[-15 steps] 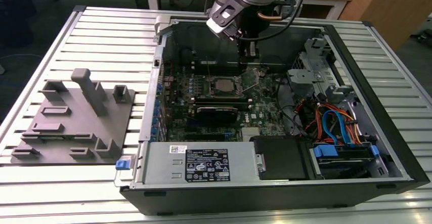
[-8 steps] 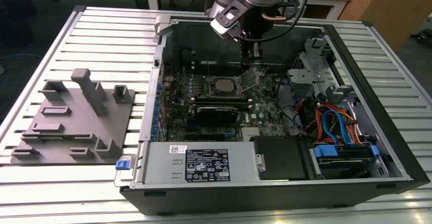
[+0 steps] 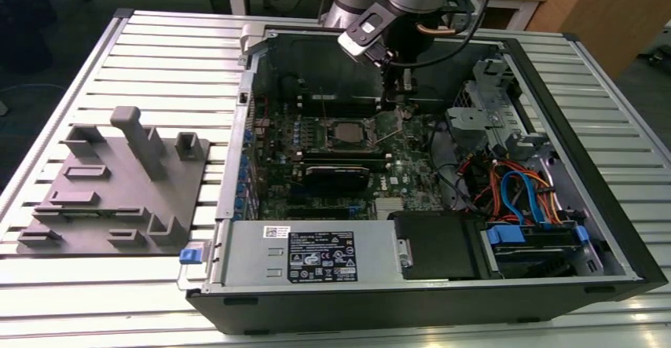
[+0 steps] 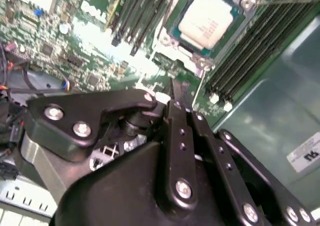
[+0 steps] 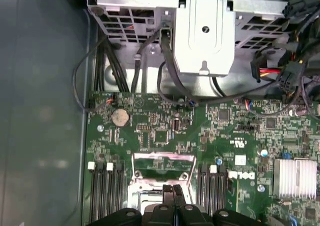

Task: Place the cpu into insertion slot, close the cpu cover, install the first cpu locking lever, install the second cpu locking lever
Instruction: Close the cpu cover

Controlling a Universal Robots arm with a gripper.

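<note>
The claw (image 4: 177, 91) has its two thin fingers pressed together with nothing between them. It holds no part. In the first wrist view the claw (image 5: 173, 191) sits just beside the lower edge of the cpu cover (image 5: 162, 156). I cannot tell whether it touches the cover. The cover stands raised on its hinge, and green board shows through its square window, so I judge it not yet closed.

Reading the exterior view as a clock face centred on the socket, the claw (image 3: 394, 111) hangs at about two o'clock from the cpu (image 3: 343, 133), close above the motherboard (image 3: 409, 179).

The cpu (image 4: 207, 17) already lies flat in the insertion slot (image 4: 200, 60), its dull silvery top facing up and the slot's rim showing around it. The first step looks done.

A thin wire locking lever (image 4: 287, 0) runs out from the socket's corner. It appears free and not hooked down, so both lever steps seem to remain, along with closing the cover.

Long black memory slots (image 5: 107, 186) flank the socket. Everything sits inside an open computer case (image 3: 587, 136). At about nine o'clock from the case, a grey fixture (image 3: 115, 183) rests on the slatted table (image 3: 94, 301).
</note>
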